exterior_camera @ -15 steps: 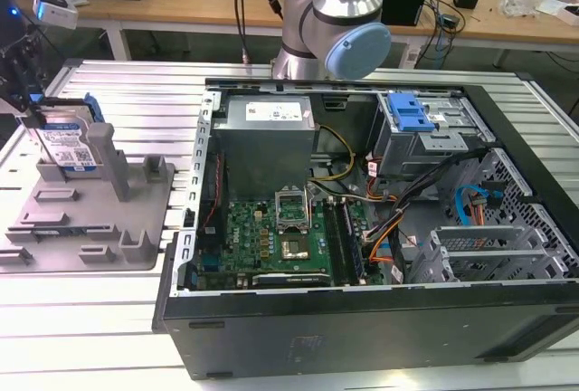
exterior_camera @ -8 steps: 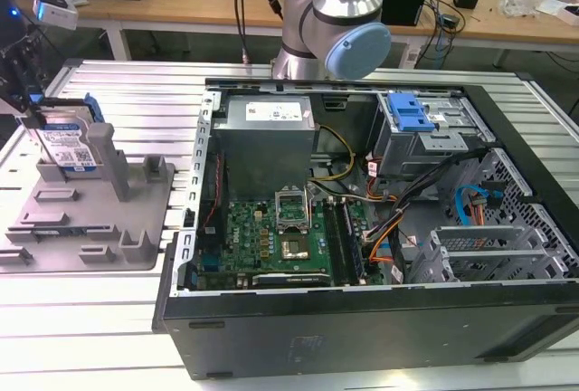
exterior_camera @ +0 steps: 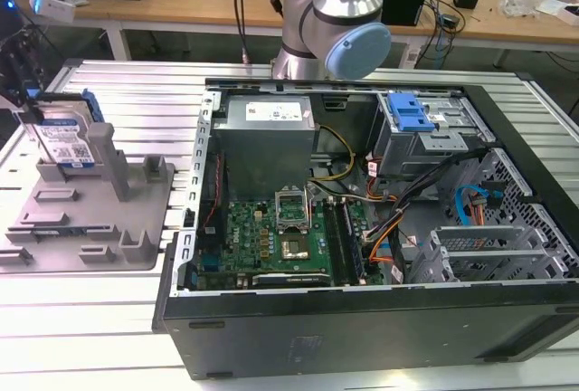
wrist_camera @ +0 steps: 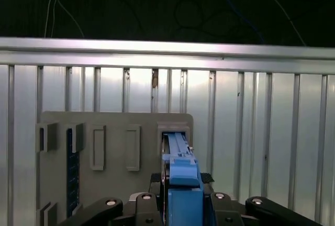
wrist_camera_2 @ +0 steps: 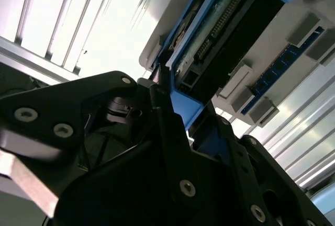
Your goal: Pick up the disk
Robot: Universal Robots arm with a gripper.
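Observation:
The disk (exterior_camera: pixel 65 140), silver with a white-and-blue label and blue side rails, stands on edge at the back left corner of the grey fixture (exterior_camera: pixel 99 219) at the exterior view's left. My black gripper (exterior_camera: pixel 20 92) is at the disk's far edge. In the first wrist view a blue rail of the disk (wrist_camera: pixel 180 171) runs between the two fingers of the gripper (wrist_camera: pixel 181 179), which press on either side of it. In the second wrist view the disk's connector edge (wrist_camera_2: pixel 220 37) and blue rail sit within the gripper (wrist_camera_2: pixel 180 108).
An open computer case (exterior_camera: pixel 362 319) fills the middle and right of the ribbed aluminium table (exterior_camera: pixel 118 92), with a grey power supply (exterior_camera: pixel 267 128), motherboard (exterior_camera: pixel 280 237) and blue-latched metal drive cage (exterior_camera: pixel 412 115) inside. The fixture's upright posts (exterior_camera: pixel 107 160) stand beside the disk.

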